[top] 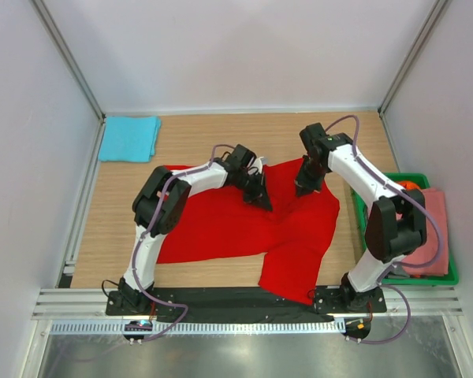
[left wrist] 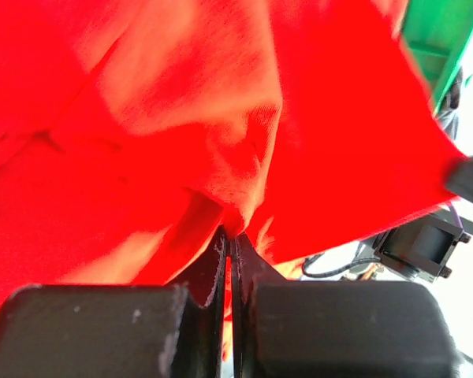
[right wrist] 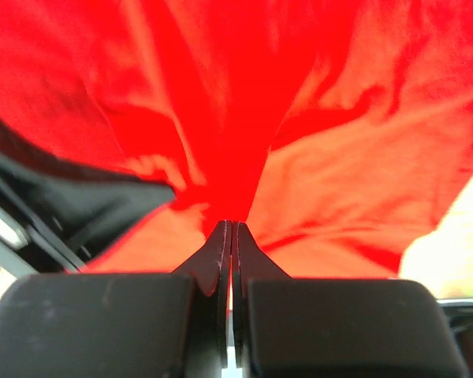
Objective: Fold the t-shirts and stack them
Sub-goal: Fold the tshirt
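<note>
Two jaws pinch one red t-shirt (top: 221, 228); one turquoise t-shirt (top: 128, 138) lies apart.

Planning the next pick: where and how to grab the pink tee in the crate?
Pinch the pink tee on its exposed right part, coming straight down from above. It seems to lie flat on top in the crate, whose walls block any side approach, and the right arm hides its left edge.

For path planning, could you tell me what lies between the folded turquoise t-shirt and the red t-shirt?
Top external view: only bare wooden tabletop between the turquoise t-shirt and the red t-shirt.
</note>
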`<action>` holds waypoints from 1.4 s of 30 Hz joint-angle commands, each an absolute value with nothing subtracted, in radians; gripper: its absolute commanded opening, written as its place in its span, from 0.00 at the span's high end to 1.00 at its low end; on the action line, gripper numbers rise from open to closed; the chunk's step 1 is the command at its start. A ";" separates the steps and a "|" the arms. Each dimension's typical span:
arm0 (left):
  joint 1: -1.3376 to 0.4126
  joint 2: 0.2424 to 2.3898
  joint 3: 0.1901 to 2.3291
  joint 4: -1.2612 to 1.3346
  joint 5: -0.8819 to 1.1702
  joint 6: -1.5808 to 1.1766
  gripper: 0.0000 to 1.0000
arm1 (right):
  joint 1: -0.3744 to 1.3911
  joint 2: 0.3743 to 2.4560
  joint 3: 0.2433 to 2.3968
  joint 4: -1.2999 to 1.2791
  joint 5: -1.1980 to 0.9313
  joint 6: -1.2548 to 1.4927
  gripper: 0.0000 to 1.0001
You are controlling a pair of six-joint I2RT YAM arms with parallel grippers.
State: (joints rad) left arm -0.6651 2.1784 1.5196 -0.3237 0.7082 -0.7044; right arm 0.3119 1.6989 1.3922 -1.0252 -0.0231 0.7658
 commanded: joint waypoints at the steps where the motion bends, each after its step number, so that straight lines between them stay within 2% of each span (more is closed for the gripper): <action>1: -0.658 2.122 1.542 -0.422 0.724 -0.712 1.00 | 0.307 1.608 1.329 -1.049 -0.103 0.566 0.99; 5: -0.646 2.121 1.554 -0.491 0.742 -0.712 1.00 | 0.307 1.519 1.198 -1.013 -0.172 0.535 0.99; 14: -0.641 2.112 1.589 -0.574 0.747 -0.681 1.00 | 0.307 1.411 1.098 -1.009 -0.244 0.496 0.99; 25: -0.634 2.126 1.601 -0.600 0.765 -0.669 1.00 | 0.307 1.330 1.178 -0.982 -0.215 0.497 0.99; 42: -0.624 2.121 1.600 -0.693 0.761 -0.601 1.00 | 0.307 1.431 1.049 -1.049 -0.301 0.476 0.99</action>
State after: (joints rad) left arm -0.6327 2.1685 1.5726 -0.6498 0.7425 -0.6353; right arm 0.3073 1.4158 1.0676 -1.0214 -0.2668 0.4934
